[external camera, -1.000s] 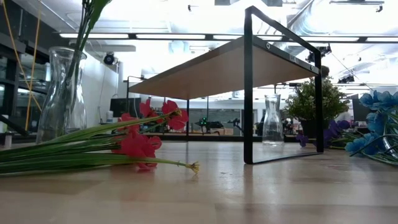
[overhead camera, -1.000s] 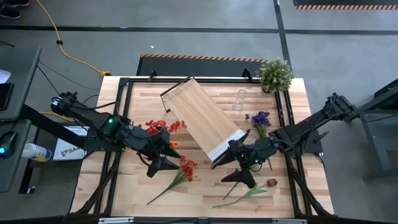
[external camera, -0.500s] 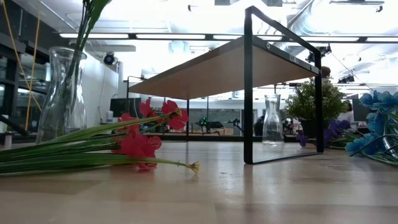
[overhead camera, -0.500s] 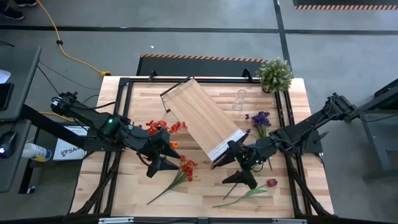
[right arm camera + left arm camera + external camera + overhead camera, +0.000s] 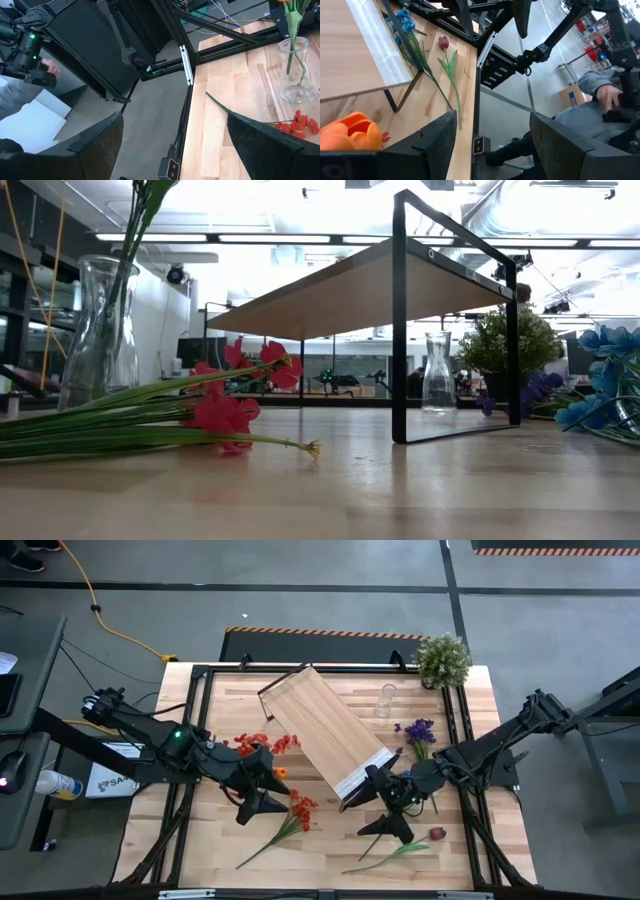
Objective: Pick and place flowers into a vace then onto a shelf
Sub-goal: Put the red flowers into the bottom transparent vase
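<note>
You have a shelf of pale matt wood on a black metal frame, a table of smooth light planks, a clear glossy glass vase, and matt black gripper fingers

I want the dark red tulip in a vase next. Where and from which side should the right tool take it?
Probably mid-stem, from straight above. The dark red tulip lies flat on the table, its thin green stem running down-left from the bloom to the leaves. Set the right tool, open and close beside it, with fingers across the stem, clear of the bloom and the leaves.
</note>
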### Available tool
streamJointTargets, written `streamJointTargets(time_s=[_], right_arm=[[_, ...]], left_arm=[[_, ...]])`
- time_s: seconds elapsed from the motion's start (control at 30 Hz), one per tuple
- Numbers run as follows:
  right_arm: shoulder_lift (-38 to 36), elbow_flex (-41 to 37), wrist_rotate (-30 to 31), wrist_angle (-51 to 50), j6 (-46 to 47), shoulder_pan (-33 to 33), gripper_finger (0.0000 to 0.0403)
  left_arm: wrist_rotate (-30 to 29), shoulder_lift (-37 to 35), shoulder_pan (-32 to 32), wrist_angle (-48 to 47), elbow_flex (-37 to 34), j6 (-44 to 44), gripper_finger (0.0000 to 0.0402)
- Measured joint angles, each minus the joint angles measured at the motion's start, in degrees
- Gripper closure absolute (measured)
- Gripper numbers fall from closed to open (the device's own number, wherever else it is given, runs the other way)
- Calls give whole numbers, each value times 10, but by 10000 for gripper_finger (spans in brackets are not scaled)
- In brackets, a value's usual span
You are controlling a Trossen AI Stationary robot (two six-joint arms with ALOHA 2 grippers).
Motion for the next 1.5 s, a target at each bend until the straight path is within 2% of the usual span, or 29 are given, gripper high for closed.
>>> streamJointTargets(time_s=[0.33, 0.7, 0.9, 1.03, 1.5], right_arm=[[0, 0, -13, 6, -4, -1, 59], [0, 0, -55, 26, 4, -31, 59], [0, 0, -77, 31, 6, -48, 59], [0, 0, -77, 31, 5, -49, 59], [0, 0, -78, 30, 0, -49, 59]], left_arm=[[-54, 0, 0, 5, 0, -42, 119], [-58, -9, 0, 13, 3, -41, 119], [-57, -10, 0, -16, 40, -13, 119], [-57, -11, 0, -49, 57, -16, 119], [-55, -12, 0, -64, 58, -48, 119]])
